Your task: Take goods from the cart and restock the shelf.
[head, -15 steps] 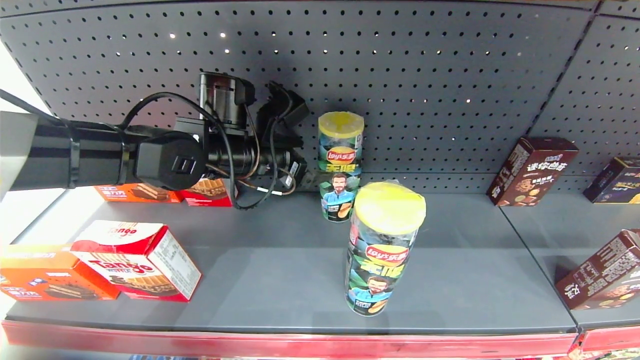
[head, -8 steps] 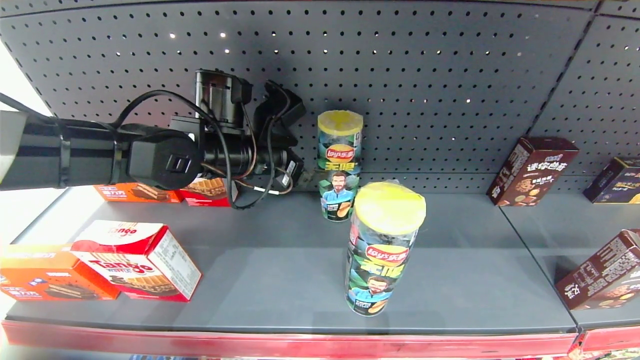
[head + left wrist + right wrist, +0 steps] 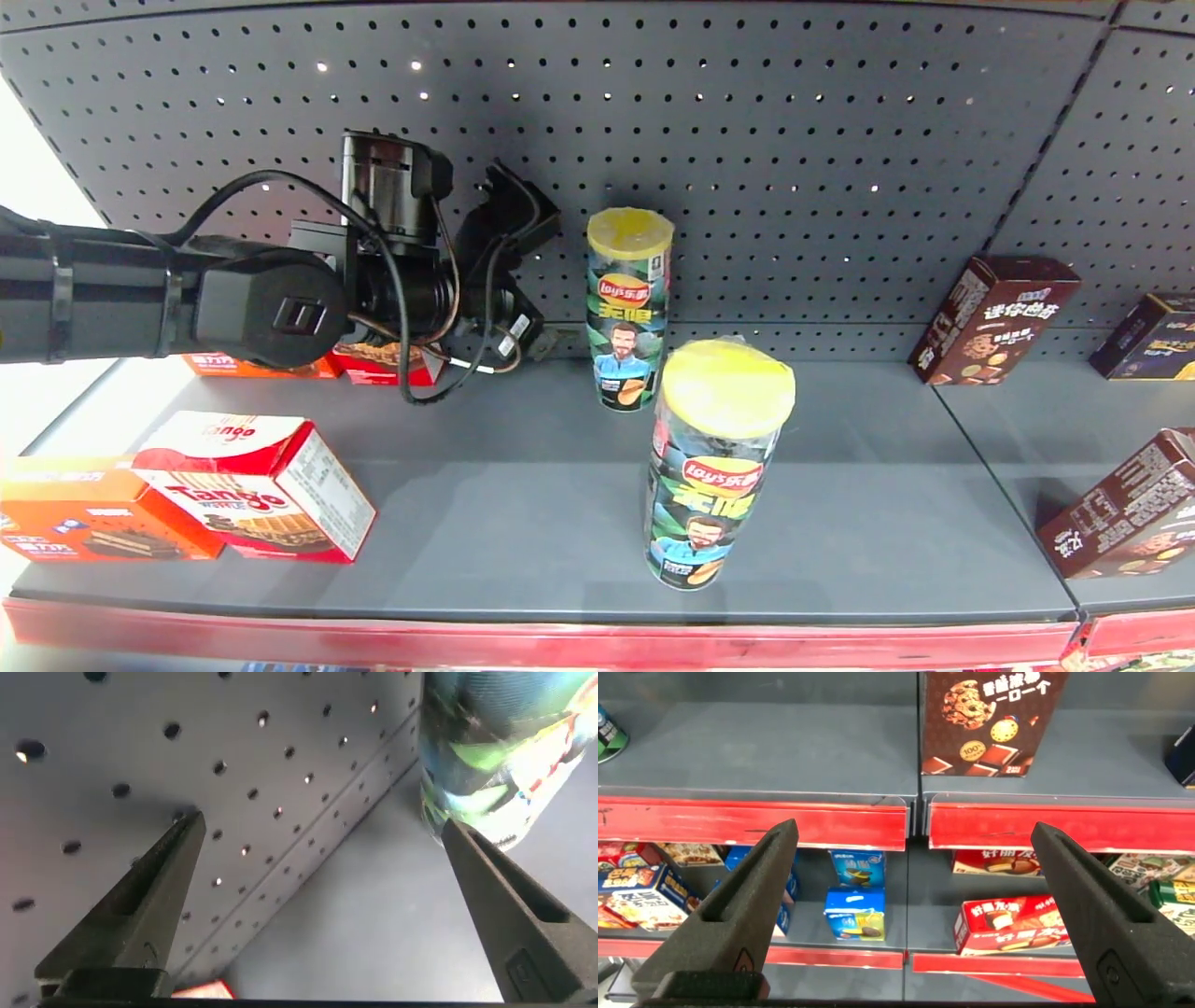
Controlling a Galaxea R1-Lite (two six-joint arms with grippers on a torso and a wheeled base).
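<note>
Left gripper (image 3: 540, 276) jaws apart beside rear chip can (image 3: 627, 308), right gripper (image 3: 913, 829) jaws apart

1. I have drawn the left gripper (image 3: 534, 273) back toward the robot's left. A second ago its lower finger was against the rear chips can (image 3: 627, 308). Now it stands apart from the can, with a strip of the pegboard (image 3: 840, 140) showing between them.
2. The left arm (image 3: 140, 299) has gone back with it, by the same small amount.
3. The rear chips can now stands a little more to the left than before.
</note>
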